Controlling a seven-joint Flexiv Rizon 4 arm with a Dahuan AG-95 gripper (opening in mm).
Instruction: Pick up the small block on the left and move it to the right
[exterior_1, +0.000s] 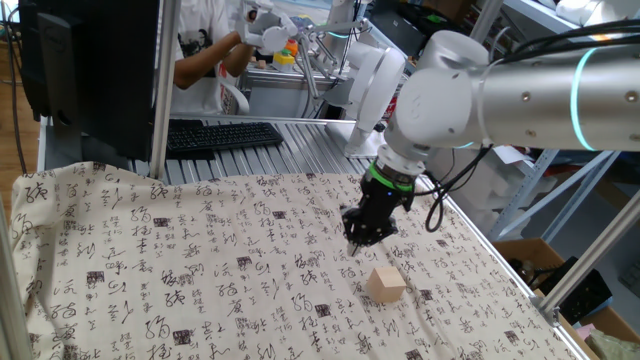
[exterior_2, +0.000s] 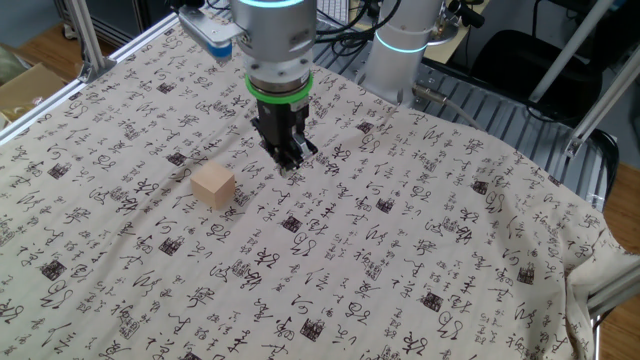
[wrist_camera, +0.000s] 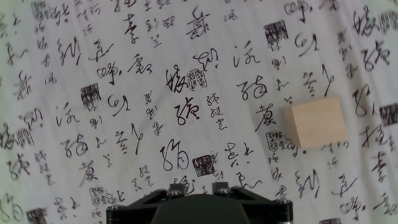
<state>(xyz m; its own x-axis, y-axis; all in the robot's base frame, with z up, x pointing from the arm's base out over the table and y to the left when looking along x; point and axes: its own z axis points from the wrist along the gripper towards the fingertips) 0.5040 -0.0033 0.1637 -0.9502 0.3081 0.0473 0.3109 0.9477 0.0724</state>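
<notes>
On the cloth-covered counter (exterior_2: 420, 260), printed with black calligraphy, the small block (exterior_2: 213, 186), a plain tan wooden cube, sits alone. Near it, not touching, the robot's fingers (exterior_2: 289, 160) hang high over the cloth, pressed together and holding nothing. To grasp well, they should probably spread, centre over the cube, square to its faces, then descend.

The small block (exterior_2: 213, 187) is sitting on the cloth (exterior_2: 420, 250) that is covering the worktop (exterior_1: 300, 140). The tool (exterior_2: 288, 158) is hanging well above the cloth, near the block but apart from it. In the hand view the block (wrist_camera: 315, 122) is lying off to the right.
</notes>
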